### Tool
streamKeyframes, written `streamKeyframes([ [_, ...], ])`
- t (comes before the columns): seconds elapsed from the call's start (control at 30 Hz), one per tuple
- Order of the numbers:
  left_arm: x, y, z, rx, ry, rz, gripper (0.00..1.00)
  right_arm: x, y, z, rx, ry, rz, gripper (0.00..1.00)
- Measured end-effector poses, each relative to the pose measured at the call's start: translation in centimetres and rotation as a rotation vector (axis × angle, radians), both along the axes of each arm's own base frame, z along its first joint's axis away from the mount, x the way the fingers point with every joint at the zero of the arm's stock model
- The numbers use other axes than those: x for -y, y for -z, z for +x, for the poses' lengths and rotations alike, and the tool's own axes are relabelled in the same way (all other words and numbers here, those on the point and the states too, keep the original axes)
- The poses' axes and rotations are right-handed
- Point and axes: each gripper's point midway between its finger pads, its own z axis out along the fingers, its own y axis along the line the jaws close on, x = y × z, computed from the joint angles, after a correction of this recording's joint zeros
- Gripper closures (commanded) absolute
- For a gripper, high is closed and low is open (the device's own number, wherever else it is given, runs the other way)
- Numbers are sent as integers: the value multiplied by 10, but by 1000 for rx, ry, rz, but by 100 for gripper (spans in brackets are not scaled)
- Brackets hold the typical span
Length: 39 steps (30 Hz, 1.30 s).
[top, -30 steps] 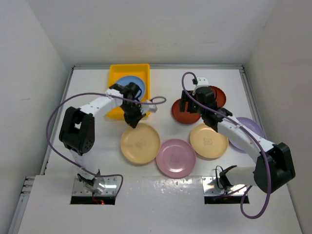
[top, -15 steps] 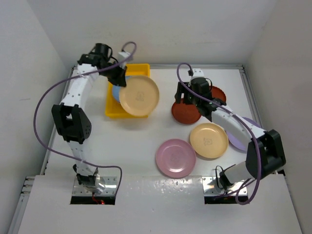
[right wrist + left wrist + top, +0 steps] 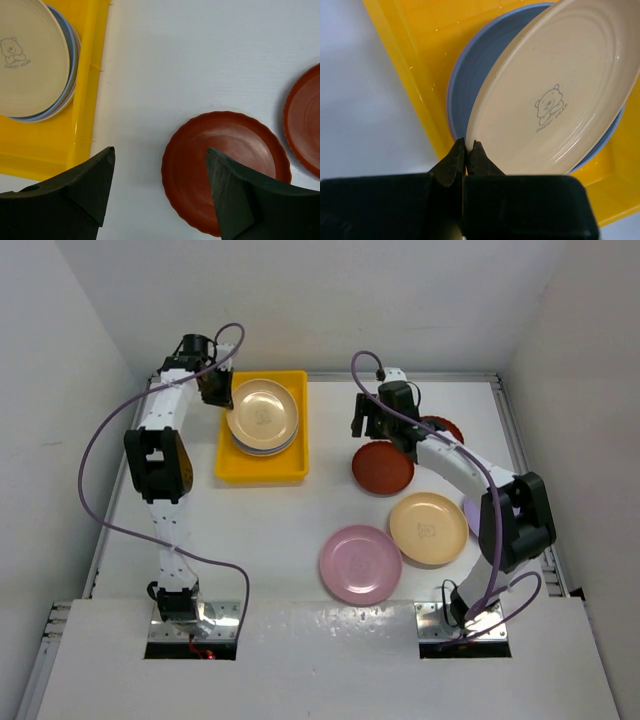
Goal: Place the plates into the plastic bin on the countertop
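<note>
Two claws to log. Top view: left claw [image 3: 224,398] is pinched shut on the rim of the tan plate [image 3: 262,412], over the stack in the yellow bin [image 3: 260,476], far left of the bench [image 3: 330,510].

Left wrist: smooth shallow plastic with a bear print, apparently tilted above the blue plate [image 3: 470,70]. Risk: released tilted, it may slide against the low wall.

Right wrist: right claw [image 3: 159,155] is wide and empty above the scalloped dark red plate [image 3: 225,170]. Its thin rim lies flat on glossy bench, so a grip could skid.

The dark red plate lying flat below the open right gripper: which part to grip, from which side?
The dark red plate lies flat and shallow, so pinch its raised rim from above, one finger inside, one outside. Take the edge facing the yellow bin: bare countertop lies there, while another dark red plate sits near the opposite side.
</note>
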Motion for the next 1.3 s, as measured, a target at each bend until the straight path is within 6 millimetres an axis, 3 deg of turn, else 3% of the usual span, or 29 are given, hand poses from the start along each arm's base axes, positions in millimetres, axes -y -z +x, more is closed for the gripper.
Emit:
streamKeyframes([
  [0.23, -7, 7, 8, 14, -36, 34, 95, -2, 9, 0, -39, 1, -1, 28],
  [0.5, -7, 34, -2, -39, -10, 63, 57, -6, 3, 1, -38, -12, 10, 28],
  [0.73, 2, 42, -5, -50, 33, 120, 54, -5, 7, -3, -59, -20, 1, 28],
  [0.83, 3, 42, -6, -52, 42, 141, 52, -7, 11, -9, -75, -71, -16, 22],
  [0.9, 1, 42, -6, -52, 40, 155, 51, -10, 21, -23, -113, -152, -42, 21],
  [1.07, -6, 28, -7, -29, 29, 195, 48, -5, 66, -82, -302, -385, -145, 21],
  [1.17, -9, 5, -7, 14, 21, 209, 47, 3, 96, -126, -434, -495, -217, 21],
  [1.3, -12, -33, -8, 89, 6, 215, 47, 5, 124, -167, -545, -626, -282, 32],
])
